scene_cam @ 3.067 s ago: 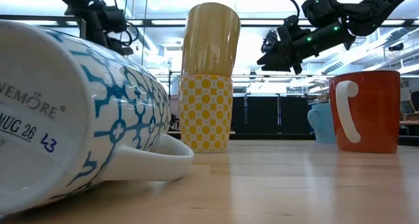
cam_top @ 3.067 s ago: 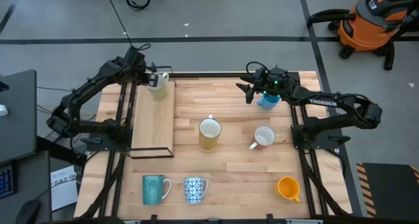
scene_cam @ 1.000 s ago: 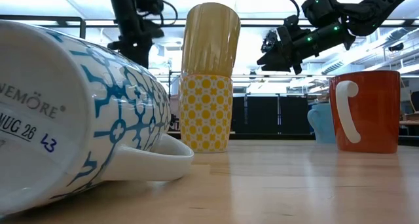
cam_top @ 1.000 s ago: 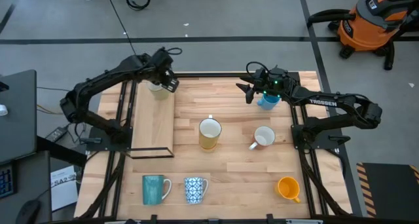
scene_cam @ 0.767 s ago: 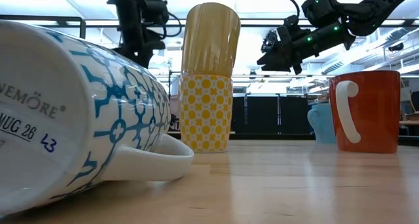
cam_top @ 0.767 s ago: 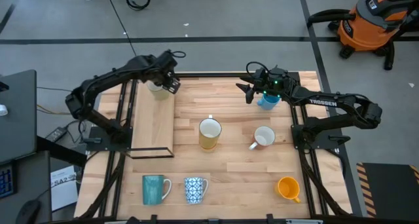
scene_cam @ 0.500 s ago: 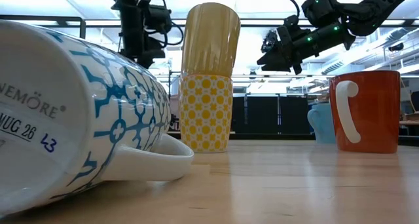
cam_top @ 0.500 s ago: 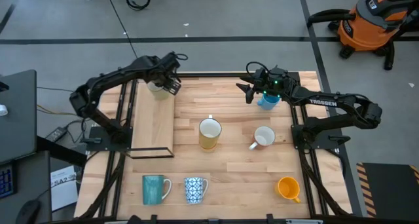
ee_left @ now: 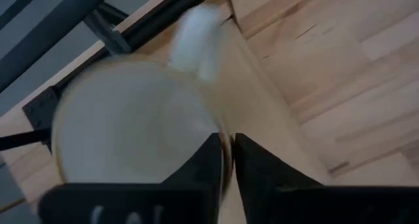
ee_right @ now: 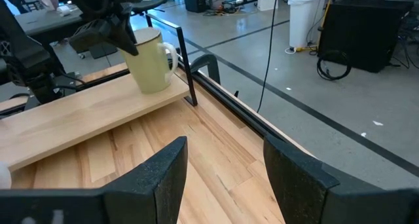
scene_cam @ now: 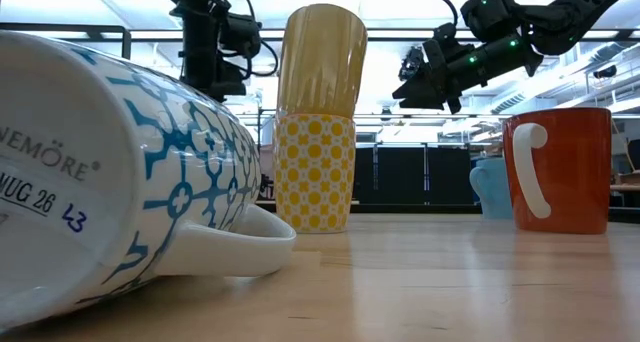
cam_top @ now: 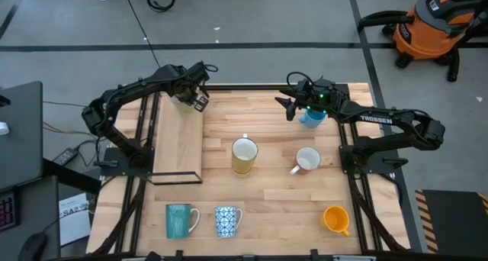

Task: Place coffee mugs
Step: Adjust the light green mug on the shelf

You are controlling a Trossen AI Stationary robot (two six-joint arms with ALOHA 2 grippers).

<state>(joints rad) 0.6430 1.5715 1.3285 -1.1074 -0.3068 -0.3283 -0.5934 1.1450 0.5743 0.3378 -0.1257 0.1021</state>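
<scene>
A cream-white mug (ee_right: pixel 150 60) stands at the far end of the raised wooden shelf (cam_top: pixel 177 143); my left gripper (cam_top: pixel 197 99) is shut on its rim. My right gripper (cam_top: pixel 293 108) hovers open beside the light blue mug (cam_top: pixel 311 118) near the table's far edge. On the table stand a golden-yellow mug (cam_top: pixel 244 156) stacked on a yellow-patterned one, a red-orange mug and an orange mug (cam_top: pixel 335 219). The teal mug and the blue-and-white patterned mug (scene_cam: pixel 120 172) lie on their sides. My left gripper pinches the cream-white mug's wall at the rim (ee_left: pixel 226 142), close beside the handle (ee_left: pixel 196 40), with one finger inside the cup and one outside. The fingers come from above, slanting down. The mug stays upright, and its base looks to be on the shelf board.
The shelf has a black metal frame with a post (ee_right: pixel 186 67) beside the held mug. Bare wood lies between the shelf and the yellow mug. An orange shop vacuum (cam_top: pixel 435 24) stands on the floor beyond the table's right far corner.
My left gripper has shifted a little toward the table's right and slightly down, staying over the mug on the shelf. The right arm and the other mugs have kept still.
</scene>
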